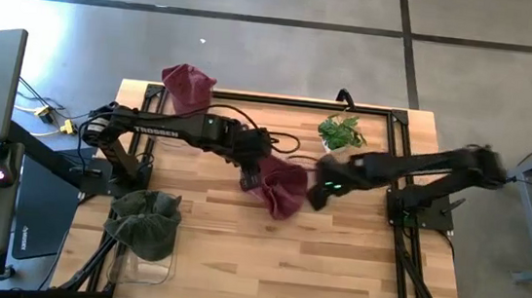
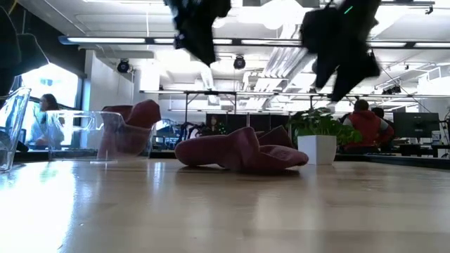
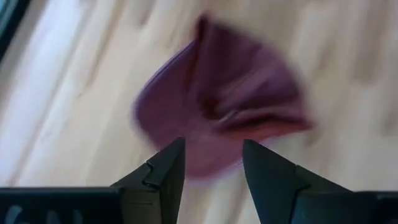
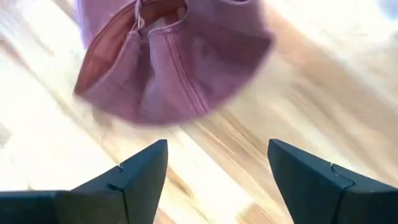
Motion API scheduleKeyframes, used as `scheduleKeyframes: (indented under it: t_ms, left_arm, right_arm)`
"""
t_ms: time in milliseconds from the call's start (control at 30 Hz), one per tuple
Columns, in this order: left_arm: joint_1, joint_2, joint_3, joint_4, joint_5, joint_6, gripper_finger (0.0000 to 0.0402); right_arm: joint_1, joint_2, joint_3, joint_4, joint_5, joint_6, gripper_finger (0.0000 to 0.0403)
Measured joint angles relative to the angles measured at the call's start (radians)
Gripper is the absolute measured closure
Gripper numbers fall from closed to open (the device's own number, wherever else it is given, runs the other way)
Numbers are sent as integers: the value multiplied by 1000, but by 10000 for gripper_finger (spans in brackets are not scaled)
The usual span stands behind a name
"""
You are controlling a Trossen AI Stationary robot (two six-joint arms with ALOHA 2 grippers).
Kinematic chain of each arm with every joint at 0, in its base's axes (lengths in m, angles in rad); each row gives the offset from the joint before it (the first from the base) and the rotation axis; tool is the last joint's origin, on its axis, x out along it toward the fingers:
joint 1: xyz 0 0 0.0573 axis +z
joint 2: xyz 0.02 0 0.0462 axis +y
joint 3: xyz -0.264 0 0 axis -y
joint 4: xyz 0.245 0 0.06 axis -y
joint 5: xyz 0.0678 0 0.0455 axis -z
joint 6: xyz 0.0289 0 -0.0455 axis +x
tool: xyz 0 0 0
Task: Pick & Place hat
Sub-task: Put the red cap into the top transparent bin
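Observation:
A crumpled maroon hat (image 1: pixel 282 188) lies on the wooden table near its middle, resting flat on the boards (image 2: pixel 242 151). My left gripper (image 1: pixel 248 179) hangs open above the hat's left edge, and the hat (image 3: pixel 217 106) shows beyond its fingertips (image 3: pixel 211 146). My right gripper (image 1: pixel 318 195) hangs open, wider, above the hat's right edge, with the hat (image 4: pixel 168 62) ahead of its spread fingers (image 4: pixel 217 146). In the low view both grippers (image 2: pixel 204 60) (image 2: pixel 337 91) are well clear above the hat, and neither touches it.
A second maroon hat sits in a clear container (image 1: pixel 187 85) at the far left corner. A green hat fills another clear container (image 1: pixel 144 223) at the near left. A small potted plant (image 1: pixel 342 132) stands at the far right. Bare table lies toward the near edge.

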Motion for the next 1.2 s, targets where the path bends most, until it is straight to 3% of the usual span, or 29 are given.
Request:
scheduleKeyframes:
  t_ms: [100, 233, 500, 600, 733, 833, 1200]
  left_arm:
    - [-36, 50, 2, 189, 53, -6, 248]
    - [-105, 137, 3, 452, 47, -18, 248]
    - [-154, 328, -1, 750, 119, -49, 223]
    - [-152, 365, 10, 784, 100, -48, 190]
    - [-161, 398, 28, 719, -84, -2, 152]
    - [-162, 429, 50, 718, -199, 34, 145]
    - [-160, 522, 54, 723, -190, -16, 170]
  right_arm:
    - [13, -163, 0, -159, 60, -26, 125]
    - [56, -361, 0, -285, 211, 71, 124]
    - [116, -588, 0, -316, 360, 175, 124]
    - [118, -605, 0, -321, 377, 168, 124]
    - [118, -598, 0, -322, 376, 149, 124]
    - [118, -582, 0, -322, 372, 139, 124]
    - [118, -561, 0, -321, 328, 132, 124]
